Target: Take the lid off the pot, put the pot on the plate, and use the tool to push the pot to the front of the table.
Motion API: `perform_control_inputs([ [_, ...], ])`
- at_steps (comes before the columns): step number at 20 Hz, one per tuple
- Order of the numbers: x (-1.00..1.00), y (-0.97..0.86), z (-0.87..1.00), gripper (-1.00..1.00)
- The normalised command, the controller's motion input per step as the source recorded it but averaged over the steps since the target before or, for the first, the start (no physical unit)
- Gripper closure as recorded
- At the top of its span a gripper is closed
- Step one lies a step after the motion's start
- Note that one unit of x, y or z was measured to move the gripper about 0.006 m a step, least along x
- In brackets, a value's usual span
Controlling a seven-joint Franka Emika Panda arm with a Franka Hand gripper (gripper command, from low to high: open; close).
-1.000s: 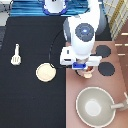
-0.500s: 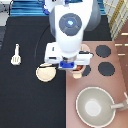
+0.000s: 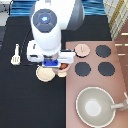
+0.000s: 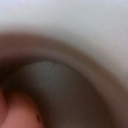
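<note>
My gripper (image 3: pixel 55 66) hangs over the seam between the black table (image 3: pixel 20 95) and the stove, under the white arm. It is shut on the small pinkish-tan pot (image 3: pixel 62 70), whose reddish inside peeks out just below the hand. Below the raised pot, to the exterior view's left, lies the cream-yellow plate (image 3: pixel 45 74), partly covered by the hand. The lid (image 3: pixel 81 49) rests on the stove's top-left burner, away from the pot. On the table at the exterior view's left lies the cream-white spatula (image 3: pixel 16 55). In the wrist view a blurred round rim (image 4: pixel 75 55) fills the picture.
The reddish-brown stove (image 3: pixel 120 80) takes up the exterior view's right, with three bare black burners (image 3: pixel 82 69). A large grey-beige sink (image 3: pixel 97 106) with a tap sits at its bottom right. The arm's body hides the table's top middle.
The gripper has travelled from over the stove toward the exterior view's left, carrying the pot with it toward the plate. The lid and the spatula have stayed put.
</note>
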Motion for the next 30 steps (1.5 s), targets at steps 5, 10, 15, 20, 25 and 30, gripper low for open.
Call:
perform_control_inputs([
  [5,-0.6,-0.82,-0.66,1.0],
  [10,-0.19,-0.4,-0.85,1.0],
  [15,0.07,-0.13,-0.66,1.0],
  [20,-0.36,0.0,-0.38,1.0],
  [25,-0.46,-0.46,-0.01,1.0],
  [30,-0.33,-0.75,0.04,1.0],
])
